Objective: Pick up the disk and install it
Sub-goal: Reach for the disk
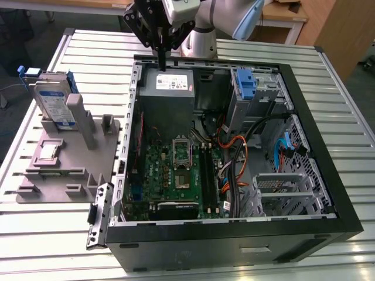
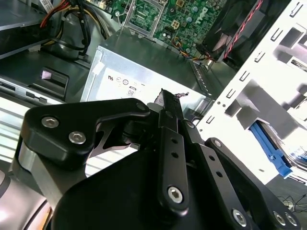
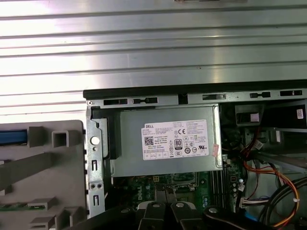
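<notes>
Ribbed aluminium tabletop (image 1: 246, 47) carries everything. A black open computer case (image 1: 205, 246) lies on its side and takes up most of the surface, from the middle to the edge on the exterior view's right. Beside it, along the tabletop's edge on the exterior view's left, sits a flat grey fixture (image 1: 58, 170) with raised posts and slots.

Inside the case, a grey power-supply box (image 1: 170, 88) with a white sticker fills the far corner nearest the fixture. The green motherboard (image 1: 176, 175) lies below it, and orange cables (image 1: 234, 158) loop toward an empty perforated drive cage (image 1: 281, 187). A bare blue plastic bracket (image 1: 247, 88) stands in the bay at the case's far wall.

The disk (image 1: 53, 102) stands on edge in the fixture's far end, leaning against a post. Its white-and-blue label faces outward and its blue rails show at the top. It is outside the case and well apart from the gripper.

The gripper (image 1: 161, 63) hangs from the pale arm (image 1: 222, 17) just above the case's far rim, over the power-supply box. Its black fingers (image 2: 168, 120) are pressed together with nothing between them.
</notes>
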Motion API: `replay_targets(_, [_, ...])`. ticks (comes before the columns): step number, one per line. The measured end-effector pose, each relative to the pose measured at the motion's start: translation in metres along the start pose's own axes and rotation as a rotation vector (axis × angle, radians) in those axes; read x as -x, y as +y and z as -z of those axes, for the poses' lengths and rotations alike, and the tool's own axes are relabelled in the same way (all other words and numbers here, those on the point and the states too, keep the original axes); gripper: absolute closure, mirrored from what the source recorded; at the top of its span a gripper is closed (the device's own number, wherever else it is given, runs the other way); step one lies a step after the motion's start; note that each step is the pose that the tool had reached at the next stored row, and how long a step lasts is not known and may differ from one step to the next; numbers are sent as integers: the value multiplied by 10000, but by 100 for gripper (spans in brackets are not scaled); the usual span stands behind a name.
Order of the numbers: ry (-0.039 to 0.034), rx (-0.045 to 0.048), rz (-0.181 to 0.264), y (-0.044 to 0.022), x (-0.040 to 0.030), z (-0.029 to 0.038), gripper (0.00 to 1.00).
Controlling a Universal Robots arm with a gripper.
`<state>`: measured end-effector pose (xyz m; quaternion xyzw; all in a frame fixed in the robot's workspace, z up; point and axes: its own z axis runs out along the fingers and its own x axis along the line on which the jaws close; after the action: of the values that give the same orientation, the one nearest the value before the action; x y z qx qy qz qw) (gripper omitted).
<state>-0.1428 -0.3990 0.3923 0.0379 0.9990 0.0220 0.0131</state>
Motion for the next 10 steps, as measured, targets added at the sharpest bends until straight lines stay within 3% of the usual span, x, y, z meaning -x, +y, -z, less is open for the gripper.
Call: replay_targets(10, [1, 15, 0, -4, -52, 1, 89])
